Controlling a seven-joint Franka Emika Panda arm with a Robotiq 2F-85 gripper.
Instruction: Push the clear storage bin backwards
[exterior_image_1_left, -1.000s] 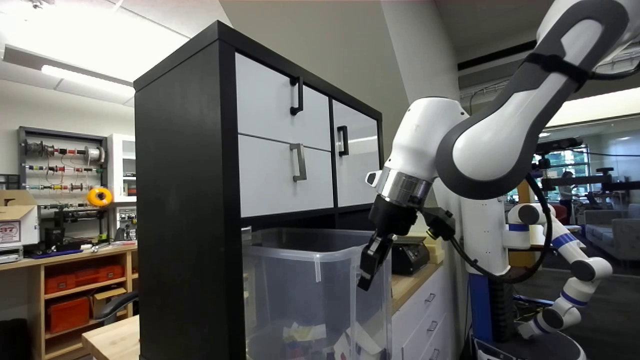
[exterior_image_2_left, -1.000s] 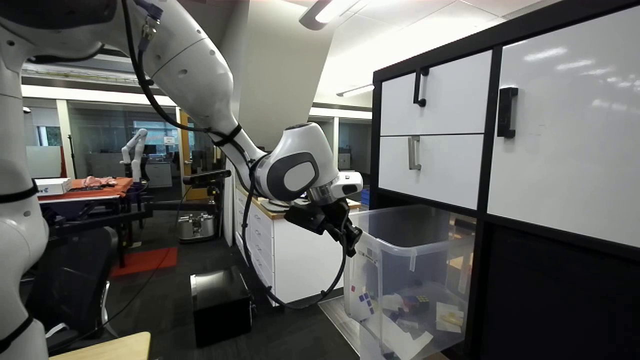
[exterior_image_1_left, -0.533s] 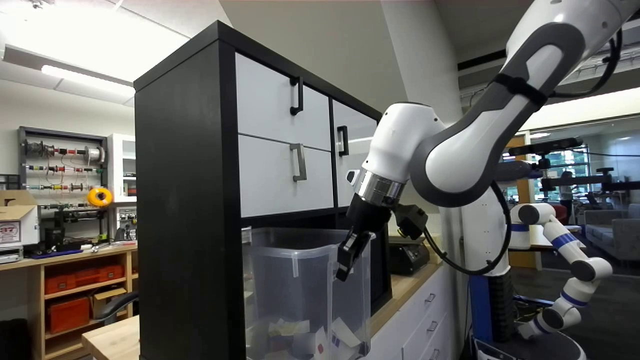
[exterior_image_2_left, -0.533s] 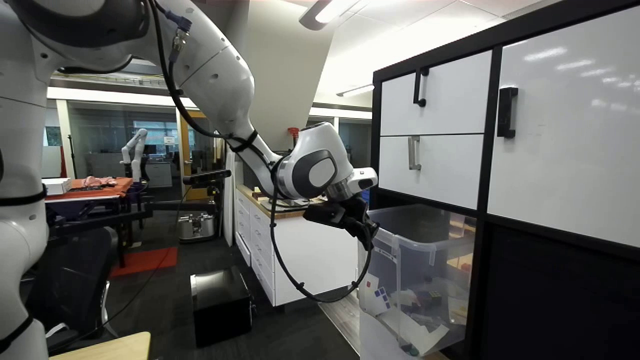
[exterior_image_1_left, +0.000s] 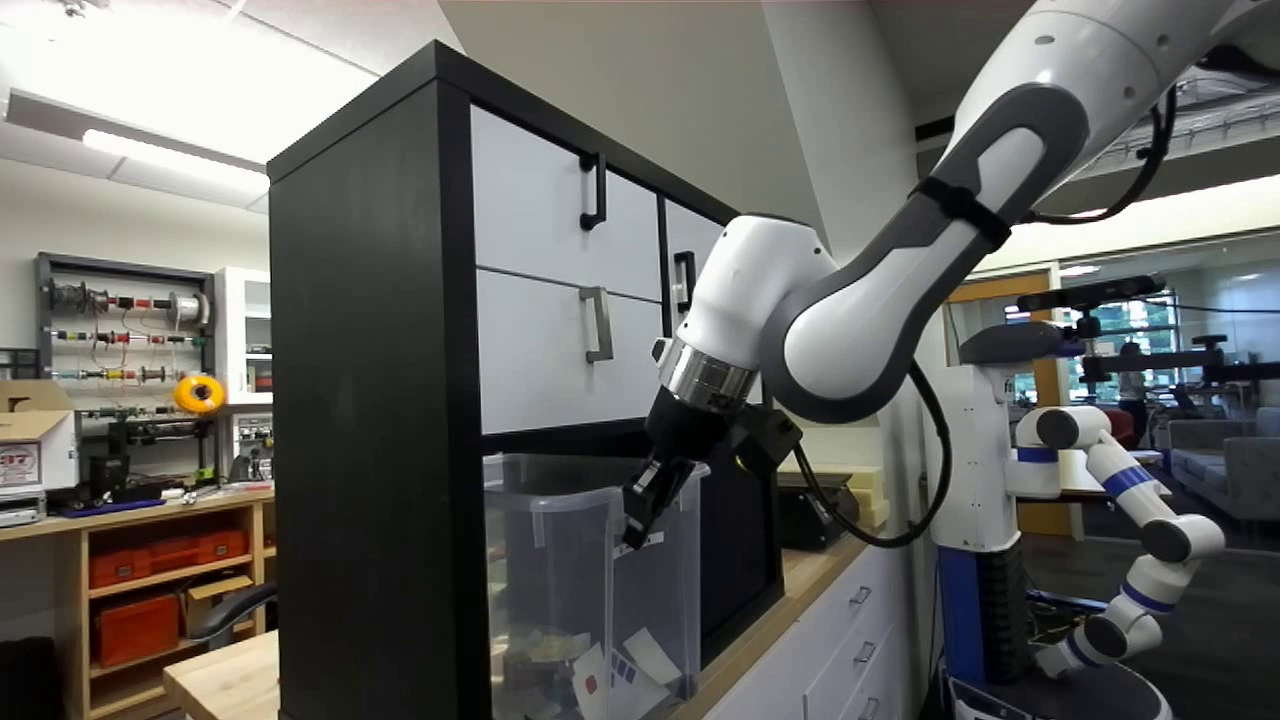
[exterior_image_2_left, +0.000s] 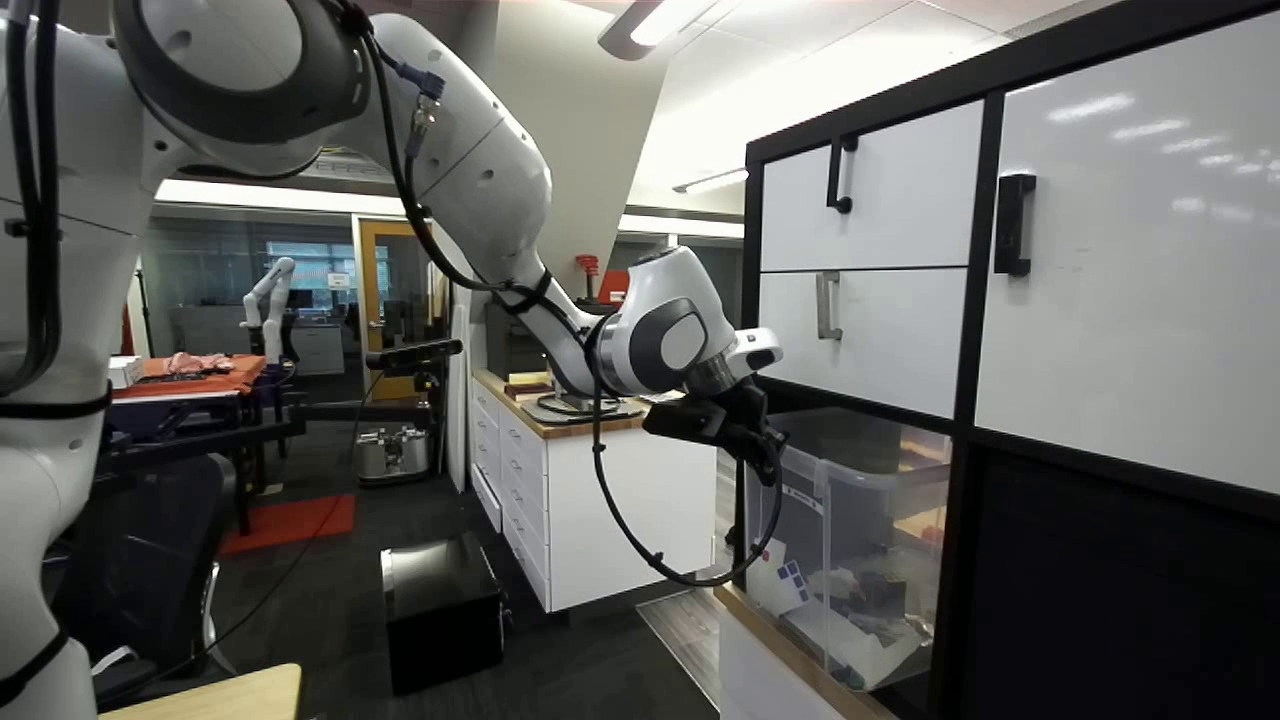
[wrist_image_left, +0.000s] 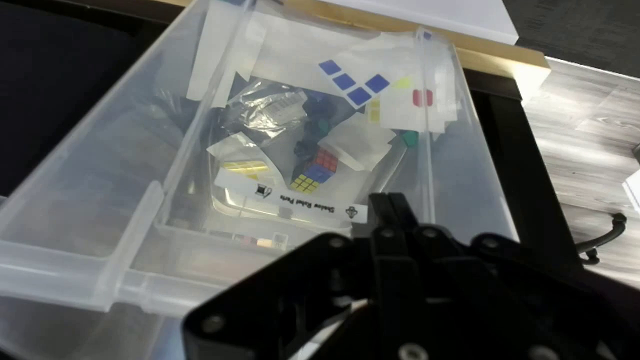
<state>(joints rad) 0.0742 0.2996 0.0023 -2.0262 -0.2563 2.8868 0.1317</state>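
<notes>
The clear storage bin is a large translucent tub standing upright in the open space under the white doors of the black cabinet. It also shows in an exterior view. In the wrist view its rim and walls show, with papers, a plastic bag and a small colored cube inside. My gripper is shut and empty, pointing down at the bin's outward wall, near a white label. It also shows in an exterior view. In the wrist view the closed fingertips are against or very close to that wall; contact itself cannot be told.
The black cabinet has side walls and a top frame close round the bin, with handles above. A wooden counter edge runs below over white drawers. A black scale-like device sits on the counter to one side.
The gripper and the bin have moved together, leftward in an exterior view and rightward in the opposite one, deeper into the cabinet opening. More counter edge shows in front of the bin.
</notes>
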